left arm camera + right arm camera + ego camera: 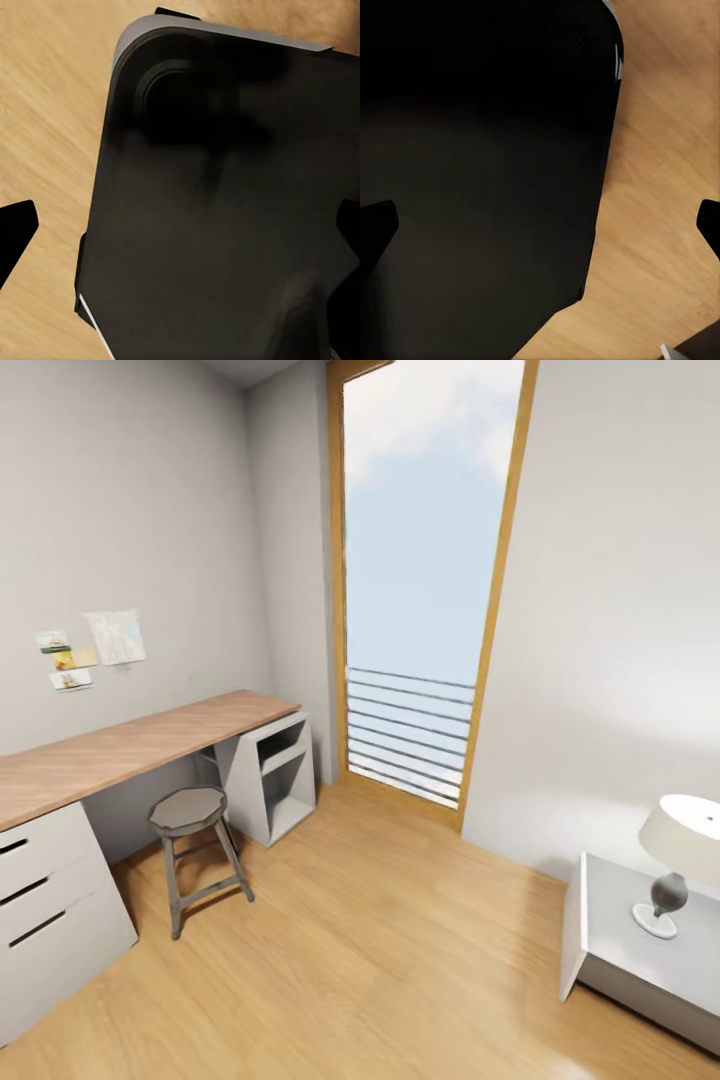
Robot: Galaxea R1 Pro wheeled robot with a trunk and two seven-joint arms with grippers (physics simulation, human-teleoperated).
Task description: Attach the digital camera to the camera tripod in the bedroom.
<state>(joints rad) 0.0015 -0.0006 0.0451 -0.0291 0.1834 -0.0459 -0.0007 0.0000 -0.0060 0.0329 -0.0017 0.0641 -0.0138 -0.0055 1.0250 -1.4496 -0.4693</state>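
Ahead, a corner of the bedroom (400,950) is seen from the head view, with a light wood floor and pale grey walls. A wood-topped white worktop (130,745) runs along the left wall, with white drawers (45,905) under its near end and an open white shelf unit (272,775) under its far end. A short grey stool (192,815) with a round seat stands on the floor just in front of the worktop. Small pictures (90,645) are pinned to the wall above it. A tall wood-framed window (425,575) with horizontal rails across its lower part fills the far corner. At the near right, a white bedside cabinet (600,960) carries a lamp (675,860) with a pale shade.

Neither the digital camera nor the camera tripod can be made out among these things.

In the left wrist view, the left claw (184,229) is shown with its dark fingertips wide apart over a black base panel (225,210) and the wood floor; it is released and empty. In the right wrist view, the right claw (544,225) is likewise spread and empty, above the same kind of dark body (480,150) and the floor.
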